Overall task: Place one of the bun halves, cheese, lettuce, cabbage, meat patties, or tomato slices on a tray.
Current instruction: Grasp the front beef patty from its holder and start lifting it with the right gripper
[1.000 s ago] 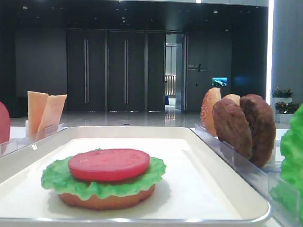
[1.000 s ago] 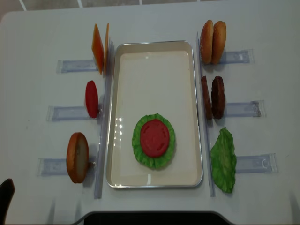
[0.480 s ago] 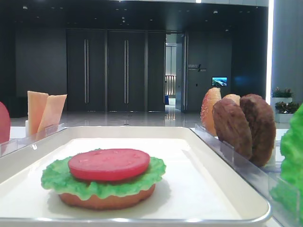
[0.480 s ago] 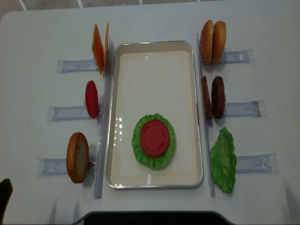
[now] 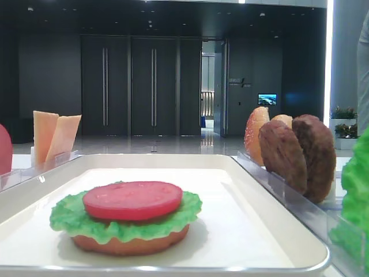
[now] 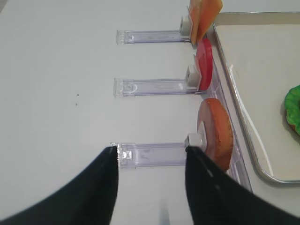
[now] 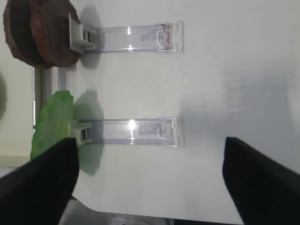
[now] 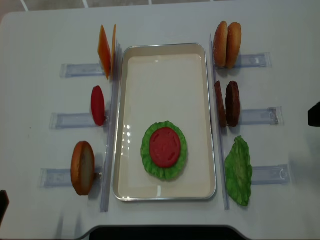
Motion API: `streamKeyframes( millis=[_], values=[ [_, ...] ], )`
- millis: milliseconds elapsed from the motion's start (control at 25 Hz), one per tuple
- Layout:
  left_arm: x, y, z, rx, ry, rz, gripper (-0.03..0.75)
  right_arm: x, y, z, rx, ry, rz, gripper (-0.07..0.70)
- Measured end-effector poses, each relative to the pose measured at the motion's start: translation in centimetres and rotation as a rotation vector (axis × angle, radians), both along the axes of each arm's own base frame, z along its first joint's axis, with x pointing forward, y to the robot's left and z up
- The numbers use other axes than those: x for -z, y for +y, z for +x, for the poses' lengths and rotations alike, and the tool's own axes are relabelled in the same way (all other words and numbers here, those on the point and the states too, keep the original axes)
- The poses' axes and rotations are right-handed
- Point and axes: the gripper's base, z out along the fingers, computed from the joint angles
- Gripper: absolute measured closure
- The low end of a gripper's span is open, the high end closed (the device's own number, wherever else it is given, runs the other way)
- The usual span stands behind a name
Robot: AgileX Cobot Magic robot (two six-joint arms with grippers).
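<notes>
tomato slice [image 8: 165, 146] atop lettuce [image 8: 146, 160] on tray [image 8: 165, 75].

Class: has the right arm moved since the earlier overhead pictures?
Yes. A dark part of it has entered at the right edge, level with the meat patties; earlier, nothing showed there.

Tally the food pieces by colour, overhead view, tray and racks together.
Orange-tan buns: 4, counting the one under the stack
Pale orange cheese: 2
Red tomato: 2
Brown patties: 2
Green lettuce: 2
Total: 12
</notes>
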Motion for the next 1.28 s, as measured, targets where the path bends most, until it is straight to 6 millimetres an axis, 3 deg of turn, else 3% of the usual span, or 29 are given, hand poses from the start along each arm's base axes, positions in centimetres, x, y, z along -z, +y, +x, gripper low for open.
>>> streamKeyframes(
  millis=[360, 600, 920, 1280],
  values=[
    [0.0, 0.0, 0.0, 0.000, 0.000, 0.000, 0.461, 1.2, -0.5, 7.2, -0.010, 0.128, 0.006, 0.041],
    [0.0, 0.0, 0.0, -0.001, 0.000, 0.001, 0.484, 0.8, 0.7, 9.7, 0.055, 0.142, -0.034, 0.041],
    [0.0, 0.0, 0.0, -0.001, 0.000, 0.001, 0.486, -0.4, 5.9, 10.1, 0.067, 0.115, -0.051, 0.041],
    [0.0, 0.0, 0.0, -0.001, 0.000, 0.001, 0.486, 1.8, 13.3, 9.6, -0.015, 0.170, -0.045, 0.041]
  ],
)
